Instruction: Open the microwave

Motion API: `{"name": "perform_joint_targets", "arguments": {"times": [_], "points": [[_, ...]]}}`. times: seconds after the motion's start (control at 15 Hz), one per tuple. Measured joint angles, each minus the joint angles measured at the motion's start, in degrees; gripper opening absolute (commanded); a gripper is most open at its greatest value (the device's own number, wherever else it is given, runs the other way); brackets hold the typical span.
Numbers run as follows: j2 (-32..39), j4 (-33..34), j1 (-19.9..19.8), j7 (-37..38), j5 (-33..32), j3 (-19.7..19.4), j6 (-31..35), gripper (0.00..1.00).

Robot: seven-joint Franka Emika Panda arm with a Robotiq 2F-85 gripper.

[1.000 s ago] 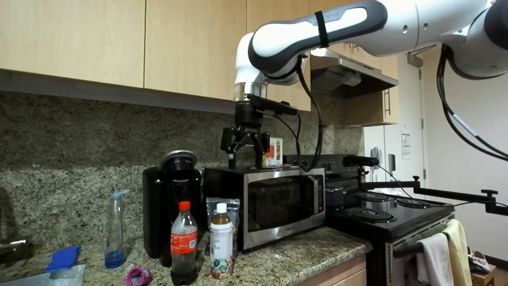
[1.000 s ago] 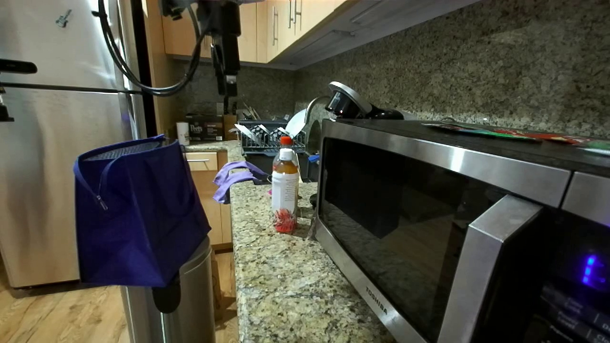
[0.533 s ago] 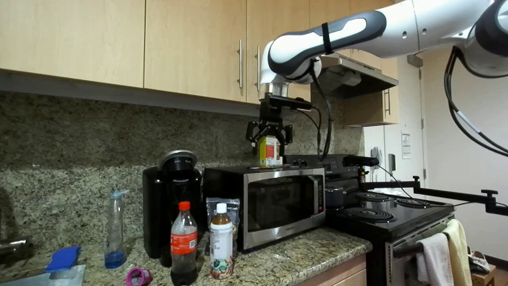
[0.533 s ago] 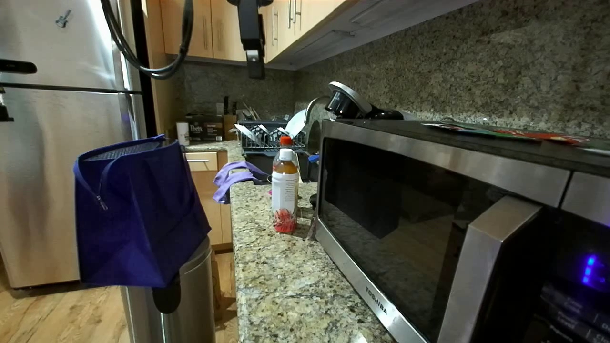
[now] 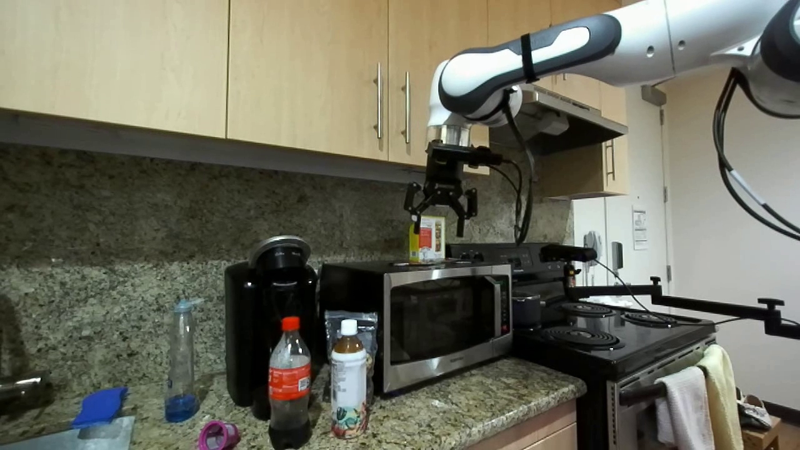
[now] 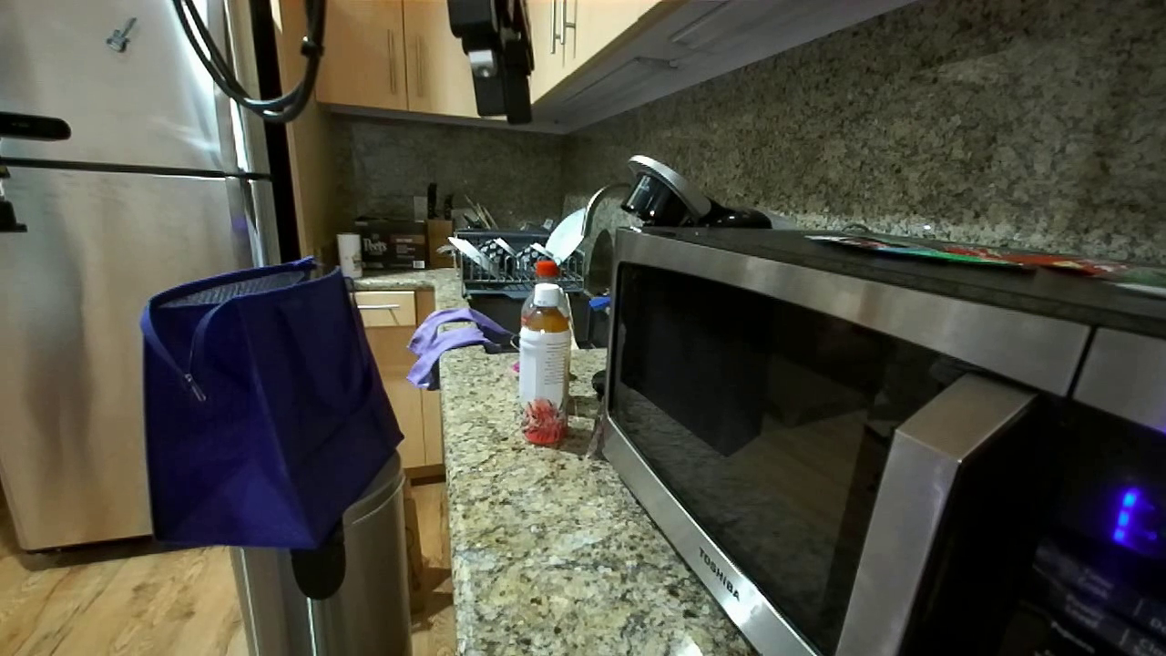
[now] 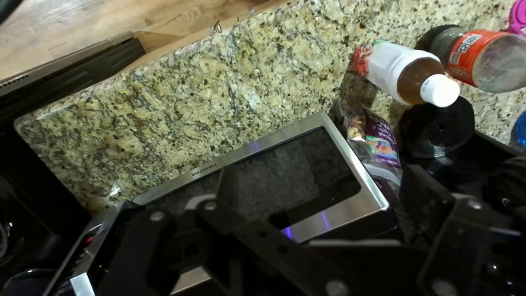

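Speckled granite makes up both the surface (image 5: 487, 397) and the wall (image 5: 156, 212) behind it, under pale wooden cupboards (image 5: 300, 75). On that surface stands the microwave (image 5: 444, 319), silver-framed, its door (image 6: 756, 419) closed and its handle (image 6: 915, 519) next to a blue-lit display (image 6: 1128, 515). Higher than the microwave and apart from it hangs the hand (image 5: 439, 227), pointing down, its two fingers spread wide; whether it is straight above or slightly in front of the door, I cannot tell. Flat printed packets (image 6: 984, 256) lie on the microwave's top, and a yellow and red box (image 5: 431, 242) shows above its rear edge in an exterior view, its footing hidden. Just beside the microwave, at the end away from the handle, sits a purple-labelled pouch (image 7: 382, 142); out past that same end stand a white-labelled bottle (image 5: 349, 387), a red-capped bottle (image 5: 289, 381) and a black coffee maker (image 5: 244, 331). Just beside the handle end is the black stove (image 5: 656, 347). Well apart from the microwave, a dark blue bag (image 6: 264, 410) rests on a steel bin (image 6: 373, 556).
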Motion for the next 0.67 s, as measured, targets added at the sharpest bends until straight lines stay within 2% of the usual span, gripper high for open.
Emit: {"name": "perform_joint_targets", "arguments": {"times": [0.27,0.67], "points": [[0.2,0.0,-0.5,0.2,0.0,-0.5,0.1,1.0],[1.0,-0.1,-4.4,2.7,0.6,-4.2,0.1,1.0]]}}
